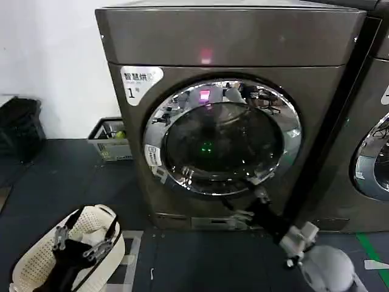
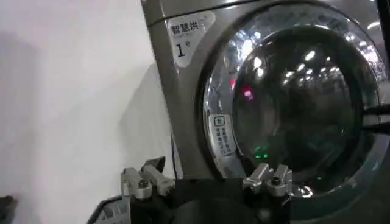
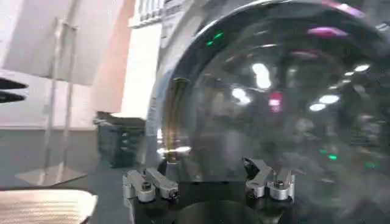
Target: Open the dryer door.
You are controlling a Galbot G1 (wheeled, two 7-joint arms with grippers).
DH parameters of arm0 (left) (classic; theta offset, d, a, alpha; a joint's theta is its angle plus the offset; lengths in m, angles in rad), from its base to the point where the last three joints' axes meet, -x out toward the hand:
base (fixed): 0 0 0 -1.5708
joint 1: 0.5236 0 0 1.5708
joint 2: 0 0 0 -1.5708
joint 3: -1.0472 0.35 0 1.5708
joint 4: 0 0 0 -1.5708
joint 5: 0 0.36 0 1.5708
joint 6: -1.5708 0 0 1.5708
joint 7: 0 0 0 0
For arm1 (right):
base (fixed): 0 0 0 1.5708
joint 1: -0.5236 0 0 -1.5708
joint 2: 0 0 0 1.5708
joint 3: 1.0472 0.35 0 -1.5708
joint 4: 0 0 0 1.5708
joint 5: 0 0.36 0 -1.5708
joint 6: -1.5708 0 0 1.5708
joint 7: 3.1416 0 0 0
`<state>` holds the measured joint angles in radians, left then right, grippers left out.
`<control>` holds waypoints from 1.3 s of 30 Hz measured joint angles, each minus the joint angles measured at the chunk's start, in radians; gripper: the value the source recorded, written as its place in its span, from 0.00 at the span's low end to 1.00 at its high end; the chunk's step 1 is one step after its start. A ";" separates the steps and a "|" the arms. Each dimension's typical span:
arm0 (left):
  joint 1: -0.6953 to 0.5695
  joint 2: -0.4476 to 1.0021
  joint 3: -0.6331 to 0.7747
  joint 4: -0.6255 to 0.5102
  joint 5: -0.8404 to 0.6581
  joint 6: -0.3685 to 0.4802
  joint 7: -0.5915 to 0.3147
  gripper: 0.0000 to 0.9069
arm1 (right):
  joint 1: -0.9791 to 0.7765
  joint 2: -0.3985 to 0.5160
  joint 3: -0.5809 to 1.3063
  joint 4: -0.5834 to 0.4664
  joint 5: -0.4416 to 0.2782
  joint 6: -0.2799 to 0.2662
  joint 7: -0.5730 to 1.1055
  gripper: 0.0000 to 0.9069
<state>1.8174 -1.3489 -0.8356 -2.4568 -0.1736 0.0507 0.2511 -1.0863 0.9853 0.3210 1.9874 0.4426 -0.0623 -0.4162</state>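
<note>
Your round chrome-rimmed, dark-glass dryer door sits closed at the front of the bronze-grey machine, so the opening is all left to do. Your right hand, fingers spread, reaches its lower right rim; your left hand hangs open, low on the left. The white sticker reads "1".

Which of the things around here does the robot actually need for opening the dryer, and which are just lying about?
Needed:
round chrome-rimmed dark-glass dryer door
right tool, at the door's lower rim
left tool, open, low over the basket

Lying about:
cream perforated plastic laundry basket
grey crate
second machine's door
</note>
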 joint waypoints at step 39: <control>0.034 -0.046 0.036 -0.012 0.068 -0.039 0.009 1.00 | 0.598 0.243 -0.450 -0.506 0.033 0.004 -0.033 1.00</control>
<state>1.8518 -1.3953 -0.7998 -2.4690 -0.1059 0.0117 0.2599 -0.4880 1.2283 -0.1293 1.4818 0.4760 -0.0579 -0.4495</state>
